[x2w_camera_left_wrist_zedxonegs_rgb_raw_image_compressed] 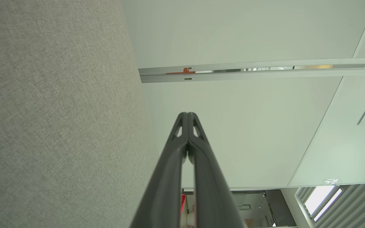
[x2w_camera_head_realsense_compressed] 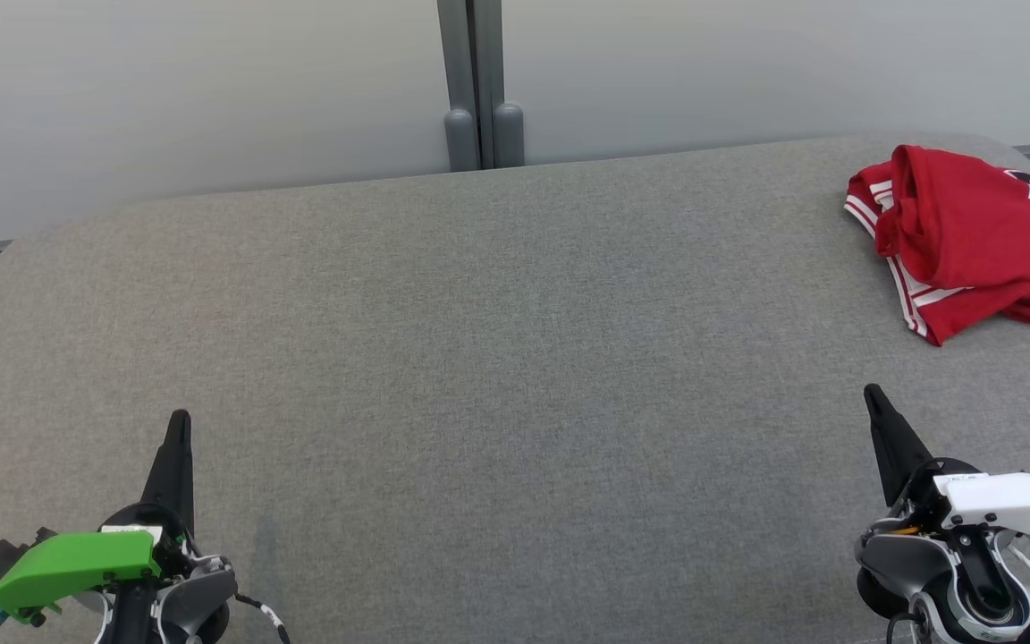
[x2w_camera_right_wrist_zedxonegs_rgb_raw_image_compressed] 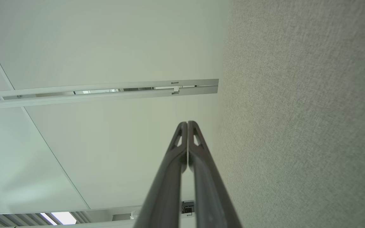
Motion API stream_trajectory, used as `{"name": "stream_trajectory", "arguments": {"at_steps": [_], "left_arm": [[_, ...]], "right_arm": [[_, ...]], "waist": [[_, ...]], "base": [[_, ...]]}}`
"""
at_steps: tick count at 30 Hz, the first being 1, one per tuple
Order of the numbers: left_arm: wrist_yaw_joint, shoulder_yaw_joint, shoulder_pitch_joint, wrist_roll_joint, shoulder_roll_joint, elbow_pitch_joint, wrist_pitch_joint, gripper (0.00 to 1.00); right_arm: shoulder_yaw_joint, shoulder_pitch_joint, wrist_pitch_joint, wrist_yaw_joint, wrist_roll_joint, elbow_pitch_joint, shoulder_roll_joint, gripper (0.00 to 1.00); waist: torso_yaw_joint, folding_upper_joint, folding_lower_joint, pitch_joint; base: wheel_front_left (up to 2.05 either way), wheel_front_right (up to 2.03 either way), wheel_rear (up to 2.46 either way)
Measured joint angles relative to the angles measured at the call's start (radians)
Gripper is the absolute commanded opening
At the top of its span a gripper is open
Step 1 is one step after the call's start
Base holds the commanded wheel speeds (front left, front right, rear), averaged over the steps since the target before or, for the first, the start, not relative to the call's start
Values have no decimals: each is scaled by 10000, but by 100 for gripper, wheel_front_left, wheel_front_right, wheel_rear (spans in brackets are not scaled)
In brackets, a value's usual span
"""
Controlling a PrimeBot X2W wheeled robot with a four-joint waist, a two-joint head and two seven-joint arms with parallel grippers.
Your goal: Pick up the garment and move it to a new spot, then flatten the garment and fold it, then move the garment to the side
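A red garment (x2w_camera_head_realsense_compressed: 980, 241) lies folded at the far right of the grey fabric-covered surface (x2w_camera_head_realsense_compressed: 497, 358), partly cut off by the right edge of the head view. It is a jersey with white stripes along its trim and part of a dark number showing on top; its folds are stacked in layers rather than spread flat.

The left claw (x2w_camera_head_realsense_compressed: 180, 420) sits at the lower left, its two dark fingers pressed together into a single point aimed up the view, with a green cover (x2w_camera_head_realsense_compressed: 72, 563) on the wrist behind it. The right claw (x2w_camera_head_realsense_compressed: 873, 392) sits at the lower right, under a white cover (x2w_camera_head_realsense_compressed: 1011, 501), its fingers also pressed together. Neither claw pinches anything, and both are well apart from the garment — the right one is the nearer of the two.

In each wrist view the fingers meet at their tips against a pale wall, with the grey weave of the surface running alongside.

Behind the surface stand pale wall panels, split by a grey post (x2w_camera_head_realsense_compressed: 479, 89).
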State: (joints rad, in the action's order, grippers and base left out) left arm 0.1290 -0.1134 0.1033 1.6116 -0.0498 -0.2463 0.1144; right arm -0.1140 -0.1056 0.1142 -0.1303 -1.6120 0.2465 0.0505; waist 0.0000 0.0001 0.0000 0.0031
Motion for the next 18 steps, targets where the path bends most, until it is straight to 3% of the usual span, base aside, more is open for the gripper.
{"name": "stream_trajectory", "arguments": {"at_steps": [18], "left_arm": [[0, 0, 0, 2, 0, 0, 0, 0]], "right_arm": [[-4, 0, 0, 0, 0, 0, 0, 0]], "waist": [[0, 0, 0, 0]], "base": [[0, 0, 0]]}}
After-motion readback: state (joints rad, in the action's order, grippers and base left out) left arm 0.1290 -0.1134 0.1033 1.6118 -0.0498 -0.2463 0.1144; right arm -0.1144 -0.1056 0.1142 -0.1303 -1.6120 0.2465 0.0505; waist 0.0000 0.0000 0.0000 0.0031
